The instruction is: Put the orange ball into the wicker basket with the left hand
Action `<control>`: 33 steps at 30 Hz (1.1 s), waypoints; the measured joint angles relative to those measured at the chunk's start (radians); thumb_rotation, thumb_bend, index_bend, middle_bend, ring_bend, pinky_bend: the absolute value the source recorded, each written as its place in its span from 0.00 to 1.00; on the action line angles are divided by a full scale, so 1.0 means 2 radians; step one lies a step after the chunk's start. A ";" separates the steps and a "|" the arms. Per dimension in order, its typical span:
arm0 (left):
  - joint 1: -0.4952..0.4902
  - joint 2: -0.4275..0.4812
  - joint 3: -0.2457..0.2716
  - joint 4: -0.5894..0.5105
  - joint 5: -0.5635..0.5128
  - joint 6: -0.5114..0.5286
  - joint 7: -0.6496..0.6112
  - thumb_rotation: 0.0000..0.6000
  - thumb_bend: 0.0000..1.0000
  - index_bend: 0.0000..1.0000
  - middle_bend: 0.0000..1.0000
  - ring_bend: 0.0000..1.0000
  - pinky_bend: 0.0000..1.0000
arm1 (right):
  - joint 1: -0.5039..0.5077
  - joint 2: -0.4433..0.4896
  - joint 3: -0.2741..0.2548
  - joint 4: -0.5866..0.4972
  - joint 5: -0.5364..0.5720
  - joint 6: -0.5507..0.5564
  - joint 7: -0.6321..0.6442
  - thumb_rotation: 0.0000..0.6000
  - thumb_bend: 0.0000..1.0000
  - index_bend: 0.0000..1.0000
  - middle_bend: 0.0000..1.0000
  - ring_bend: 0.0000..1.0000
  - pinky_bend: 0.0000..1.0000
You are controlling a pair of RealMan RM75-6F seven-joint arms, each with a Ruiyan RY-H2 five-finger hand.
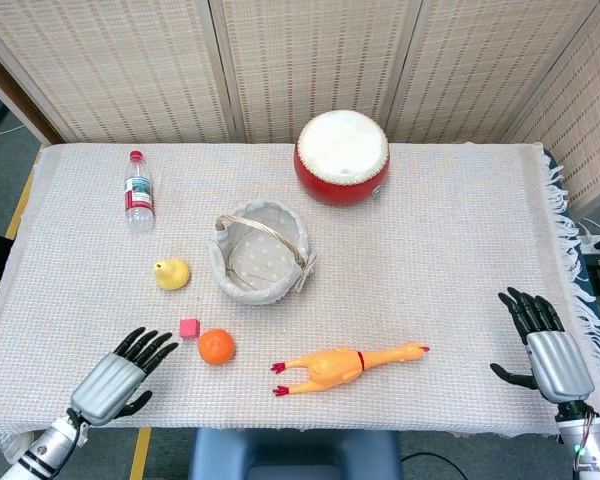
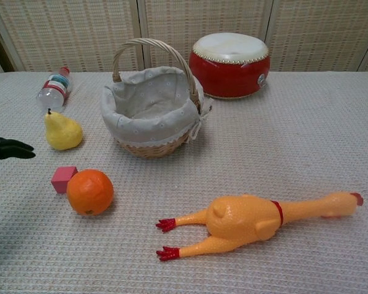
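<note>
The orange ball (image 1: 216,346) (image 2: 90,192) lies on the woven cloth near the table's front, right beside a small pink cube (image 1: 189,328) (image 2: 63,179). Behind it stands the wicker basket (image 1: 259,254) (image 2: 152,107) with a grey dotted lining and an upright handle; nothing lies inside. My left hand (image 1: 116,377) hovers open over the front left of the table, fingers spread and pointing toward the ball, a short gap left of it. Only its dark fingertips (image 2: 9,149) show in the chest view. My right hand (image 1: 545,347) stays open at the front right edge.
A yellow pear (image 1: 172,273) and a lying water bottle (image 1: 138,194) sit left of the basket. A red drum (image 1: 341,158) stands at the back. A rubber chicken (image 1: 346,364) lies right of the ball along the front.
</note>
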 measured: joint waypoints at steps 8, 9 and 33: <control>-0.039 -0.015 -0.018 -0.033 -0.040 -0.058 0.048 1.00 0.36 0.00 0.00 0.00 0.05 | 0.001 0.003 0.000 -0.004 0.004 -0.005 0.007 1.00 0.04 0.00 0.00 0.00 0.00; -0.043 -0.017 -0.020 -0.034 -0.045 -0.064 0.053 1.00 0.36 0.00 0.00 0.00 0.05 | 0.001 0.003 0.000 -0.005 0.004 -0.005 0.008 1.00 0.04 0.00 0.00 0.00 0.00; -0.123 -0.113 -0.049 0.001 -0.161 -0.142 0.149 1.00 0.36 0.00 0.00 0.00 0.05 | 0.003 0.011 0.002 -0.011 0.016 -0.016 0.026 1.00 0.04 0.00 0.00 0.00 0.00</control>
